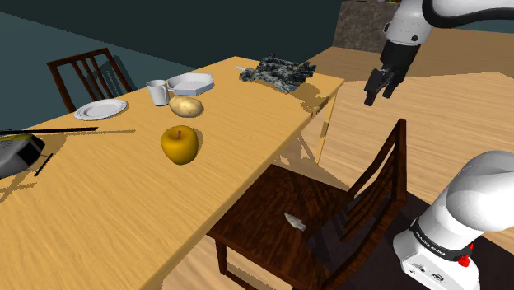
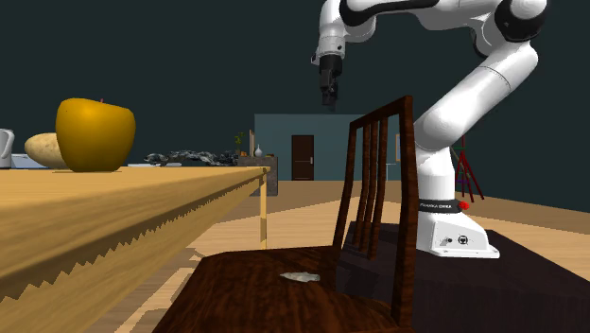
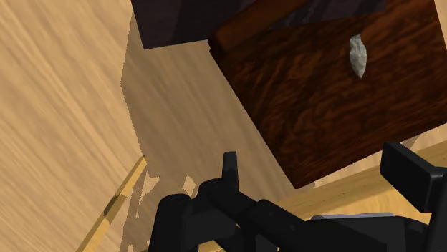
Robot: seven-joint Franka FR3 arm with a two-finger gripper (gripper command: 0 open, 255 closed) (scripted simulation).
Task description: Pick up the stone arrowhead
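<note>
A small grey stone arrowhead (image 1: 296, 221) lies flat on the dark wooden chair seat (image 1: 264, 202) beside the table. From low down it shows as a pale sliver (image 2: 301, 277) near the seat's (image 2: 246, 293) middle. My black gripper (image 1: 377, 87) hangs high in the air, well above the chair and past its backrest, with nothing in it. Seen from the side, the gripper (image 2: 328, 97) points downward above the chair back. In the wrist view the gripper (image 3: 315, 166) stands open, fingers wide apart, and the arrowhead (image 3: 357, 56) lies far below on the seat (image 3: 315, 100).
The long wooden table (image 1: 123, 206) carries a yellow apple (image 1: 179, 144), a potato (image 1: 186, 105), a mug (image 1: 156, 92), a plate (image 1: 100, 109), a white dish (image 1: 191, 82) and a dark lumpy object (image 1: 277, 72). The chair's backrest (image 1: 380, 177) rises between seat and stand. A second chair (image 1: 86, 74) stands behind the table.
</note>
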